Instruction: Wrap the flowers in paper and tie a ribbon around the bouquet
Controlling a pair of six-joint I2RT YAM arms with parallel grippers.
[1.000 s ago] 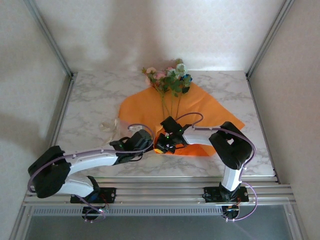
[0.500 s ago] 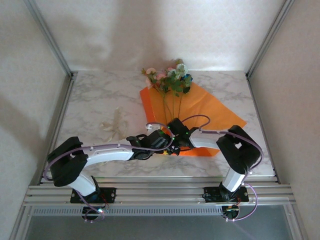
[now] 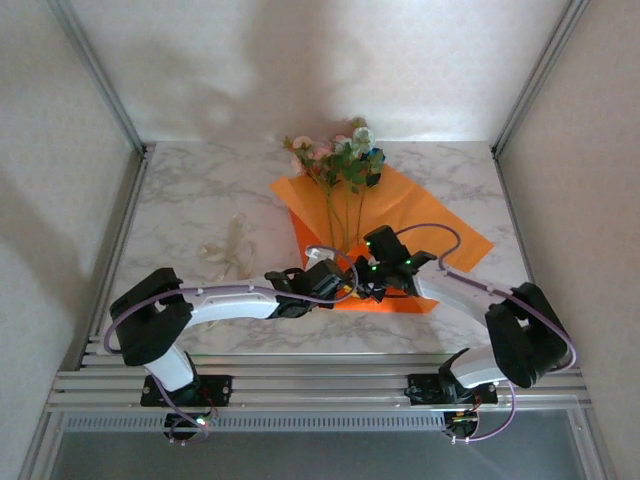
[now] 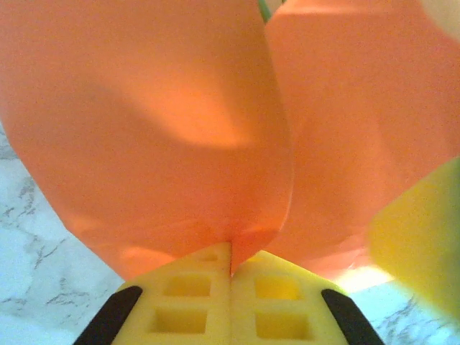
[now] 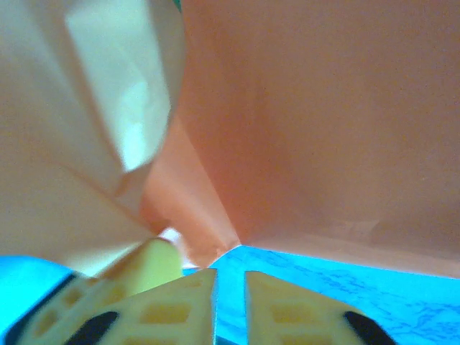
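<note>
Left gripper (image 4: pixel 230 267): yellow pads pressed together, clamped on near edge of paper (image 3: pixel 425 220) — orange flap rises from pinch. Right gripper (image 5: pixel 230 280) just beside it, pads almost together with thin slit between; paper corner reaches tips, cannot tell if it is gripped. Left side of paper only partly folded in, stems of flowers (image 3: pixel 340 160) still uncovered, blooms past far paper edge, near back wall. Right side lies flat. Ribbon (image 3: pixel 228 250) on bare table (image 3: pixel 190 190) at left, well apart from paper — open room there.
</note>
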